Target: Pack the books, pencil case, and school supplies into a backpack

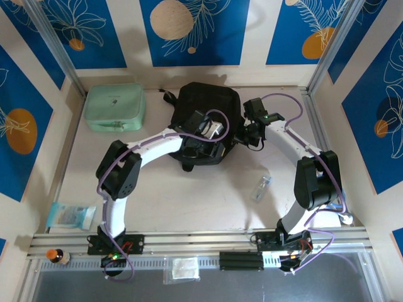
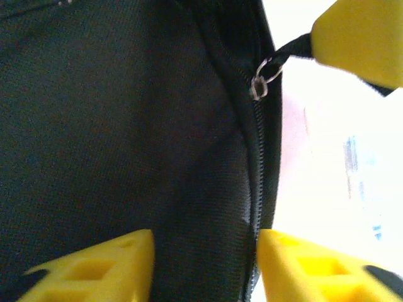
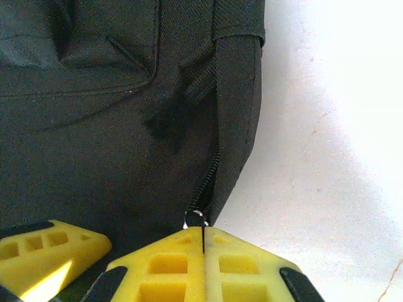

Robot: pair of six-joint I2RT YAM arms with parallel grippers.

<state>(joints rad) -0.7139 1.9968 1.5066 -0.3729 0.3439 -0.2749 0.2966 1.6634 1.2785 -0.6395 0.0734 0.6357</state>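
Okay, the backpack [image 1: 208,100] is sitting at the back middle of the table [image 1: 182,201], and both arms are reaching in over it. The right gripper [image 3: 203,248] is pinching its fingers tight together on the zipper pull [image 2: 263,77] at the bag's right-hand edge, with the metal ring showing just past the fingertips. The left gripper [image 2: 204,264] is holding its fingers apart, straddling the zipper seam with black fabric between them; whether they are pressing it I cannot tell. What is lying inside the bag I cannot tell either.

The small clear plastic piece [image 1: 261,187] is lying out on the table near the right arm's elbow, well apart from the bag. The mint green case [image 1: 115,107] is sitting closed at the back left, beside the bag but not touching it. A light blue packet [image 1: 70,215] is resting by the near left edge. Open tabletop is running between the two arms, in front of the bag.
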